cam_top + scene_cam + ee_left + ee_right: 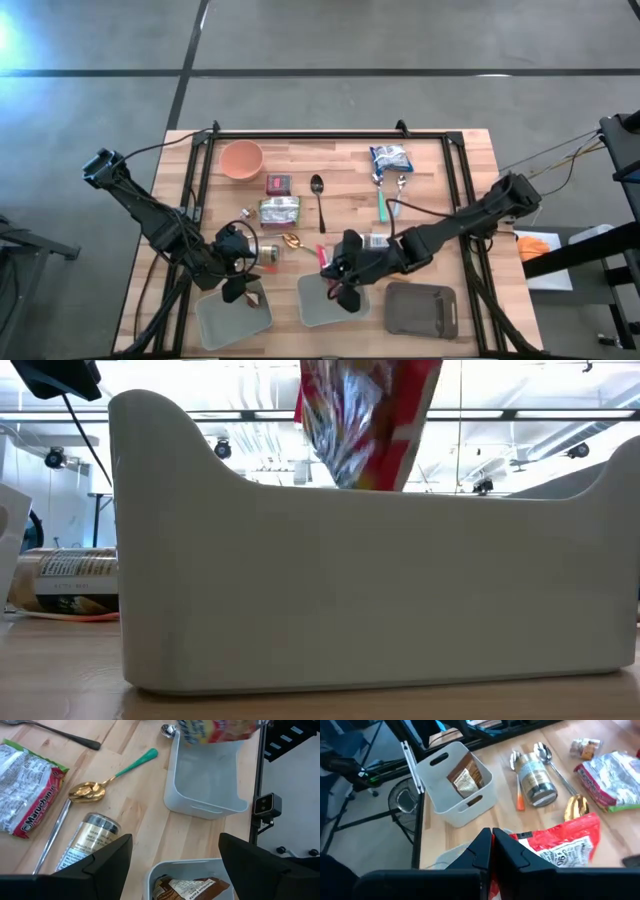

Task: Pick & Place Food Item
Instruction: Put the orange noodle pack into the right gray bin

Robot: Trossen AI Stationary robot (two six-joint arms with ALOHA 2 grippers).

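A red and silver food packet (560, 845) is in my right gripper (491, 837), which is shut on it above the middle white bin (318, 312). In the low view the packet (365, 420) hangs over that bin's rim (420, 495). In the left wrist view the packet (215, 730) shows above the same bin (205, 780). My left gripper (175, 855) is open over the left bin (215, 322), where a brown packet (190, 887) lies. My right gripper pinches one end of the red packet (520, 842) between its two shut fingers. The fingers slant down from the table's right side. The packet hangs below the fingers over the middle bin; the bin's wall hides its lower end (350, 475) in the low view.
A darker grey bin (420, 308) stands at the near right. Behind the bins lie a can (268, 253), a gold spoon (291, 241), a ramen packet (279, 209), a black spoon (318, 195), a green-handled spoon (383, 205), a blue-and-white packet (390, 157) and an orange bowl (241, 158).
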